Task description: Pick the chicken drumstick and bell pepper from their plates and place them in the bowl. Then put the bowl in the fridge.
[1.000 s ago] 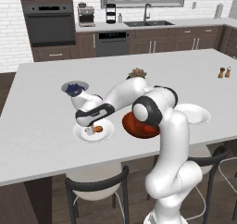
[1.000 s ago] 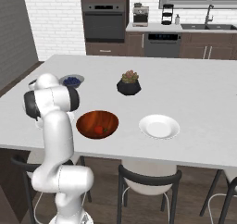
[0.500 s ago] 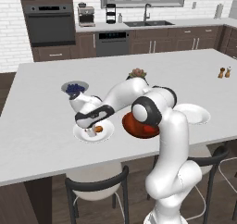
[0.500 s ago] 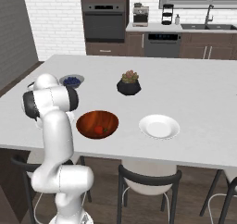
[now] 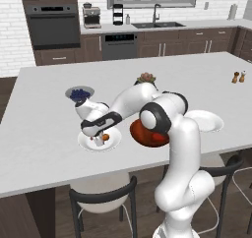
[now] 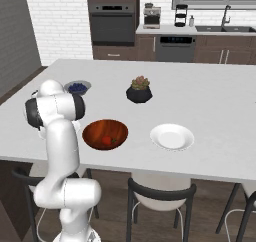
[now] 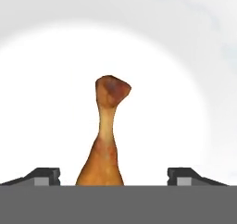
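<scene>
The chicken drumstick (image 7: pixel 105 144) is orange-brown and lies on a white plate (image 7: pixel 185 102), its bone end pointing away from the hand. My gripper (image 7: pixel 113 177) is open and straddles its thick end, with a gap on each side between meat and fingertips (image 7: pixel 44 176). From the left base view, the gripper (image 5: pixel 100 139) is low over that plate (image 5: pixel 88 144) with the drumstick (image 5: pixel 105 137) under it. The wooden bowl (image 6: pixel 105 134) holds the red bell pepper (image 6: pixel 107 140). In the left base view my arm partly hides the bowl (image 5: pixel 147 134). The fridge is out of view.
A second white plate (image 6: pixel 172 137) sits bare to the right of the bowl. A small grey bowl of blueberries (image 5: pixel 78 93) and a black plant pot (image 6: pixel 139 91) stand farther back on the island. Salt and pepper shakers (image 5: pixel 238 77) stand at the far right. Chairs line the near edge.
</scene>
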{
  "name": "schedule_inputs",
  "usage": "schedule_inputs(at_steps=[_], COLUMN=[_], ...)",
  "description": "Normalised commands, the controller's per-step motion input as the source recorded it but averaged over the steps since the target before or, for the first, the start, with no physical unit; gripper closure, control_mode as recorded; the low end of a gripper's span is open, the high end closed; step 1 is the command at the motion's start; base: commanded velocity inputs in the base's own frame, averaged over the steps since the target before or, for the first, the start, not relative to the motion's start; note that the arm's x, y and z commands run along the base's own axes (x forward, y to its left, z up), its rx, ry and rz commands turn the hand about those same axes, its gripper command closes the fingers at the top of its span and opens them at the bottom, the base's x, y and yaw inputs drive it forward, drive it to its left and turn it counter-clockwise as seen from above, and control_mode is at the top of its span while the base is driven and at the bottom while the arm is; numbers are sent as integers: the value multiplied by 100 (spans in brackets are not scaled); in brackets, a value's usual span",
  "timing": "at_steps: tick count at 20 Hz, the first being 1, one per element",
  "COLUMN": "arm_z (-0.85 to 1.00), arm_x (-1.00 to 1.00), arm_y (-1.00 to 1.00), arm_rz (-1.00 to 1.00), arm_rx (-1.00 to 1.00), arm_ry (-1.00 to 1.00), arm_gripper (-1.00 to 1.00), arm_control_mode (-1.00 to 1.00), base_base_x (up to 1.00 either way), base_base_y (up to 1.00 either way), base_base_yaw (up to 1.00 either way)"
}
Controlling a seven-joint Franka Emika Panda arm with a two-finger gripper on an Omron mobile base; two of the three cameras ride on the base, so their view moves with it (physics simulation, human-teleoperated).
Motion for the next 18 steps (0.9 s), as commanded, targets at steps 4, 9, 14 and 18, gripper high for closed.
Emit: schedule_inputs(at_steps=[4,9,14,18], arm_z=[-10,0,43,84], arm_x=[-5,-39,-73,-58], arm_y=[-21,-55,-64,-54], arm_rz=[0,0,0,0], arm_rx=[0,0,0,0], arm_ry=[9,4,0,0], arm_gripper=[100,100,100,100], arm_control_mode=[-100,-100,-100,-100], base_base_x=[0,0,0,0], base_base_y=[0,0,0,0], base_base_yaw=[0,0,0,0])
